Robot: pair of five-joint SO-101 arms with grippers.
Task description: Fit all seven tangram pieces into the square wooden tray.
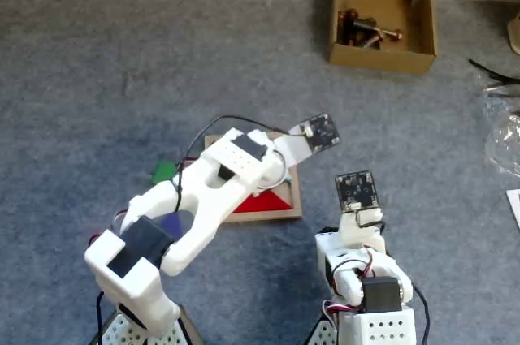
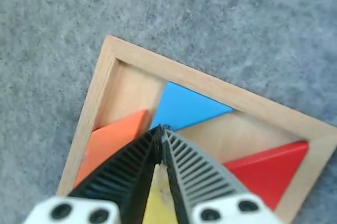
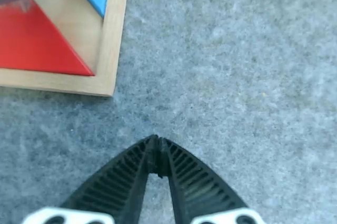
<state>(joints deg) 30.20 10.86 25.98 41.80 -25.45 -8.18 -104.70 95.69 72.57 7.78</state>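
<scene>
The square wooden tray (image 2: 200,79) lies on grey carpet under my left arm (image 1: 203,199). In it are a light blue triangle (image 2: 184,105), an orange piece (image 2: 110,139) and a red triangle (image 2: 263,168). My left gripper (image 2: 160,129) hangs over the tray's middle, shut, its tips by the blue triangle's corner. A yellow piece (image 2: 157,197) shows through the gap behind the tips; I cannot tell whether it is held. My right gripper (image 3: 156,139) is shut over bare carpet, just off the tray's corner (image 3: 113,39). A green piece (image 1: 164,172) and a dark blue piece (image 1: 172,223) lie on the carpet beside the tray.
A cardboard box (image 1: 382,20) with small parts stands at the far side, right of centre. Clear plastic (image 1: 504,146) and cables lie at the right edge. Open carpet stretches left of the tray and behind it.
</scene>
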